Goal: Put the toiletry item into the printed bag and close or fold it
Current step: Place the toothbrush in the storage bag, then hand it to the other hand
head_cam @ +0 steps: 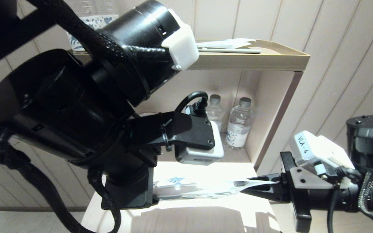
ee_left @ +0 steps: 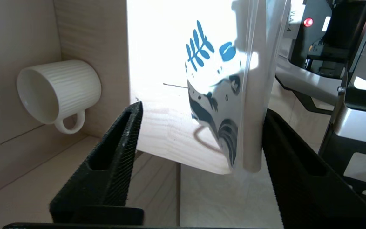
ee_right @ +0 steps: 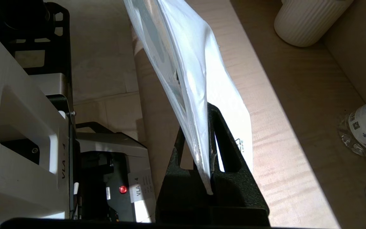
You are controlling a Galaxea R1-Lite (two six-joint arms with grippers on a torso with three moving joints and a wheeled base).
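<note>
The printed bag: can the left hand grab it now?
Probably yes. The left hand is open, and the printed bag already hangs between its fingers with nothing in between, while the right hand pinches its other end.

In the head view the left arm's bulk hides the left gripper (ee_left: 199,143) and the near end of the printed bag (head_cam: 199,189). The bag's upper part is cut off by the edge in both wrist views (its contents cannot be told), and the right gripper (ee_right: 203,159) shows only its fingers. On the top shelf (head_cam: 270,61), a slim white item (head_cam: 235,50) is too small to identify.
</note>
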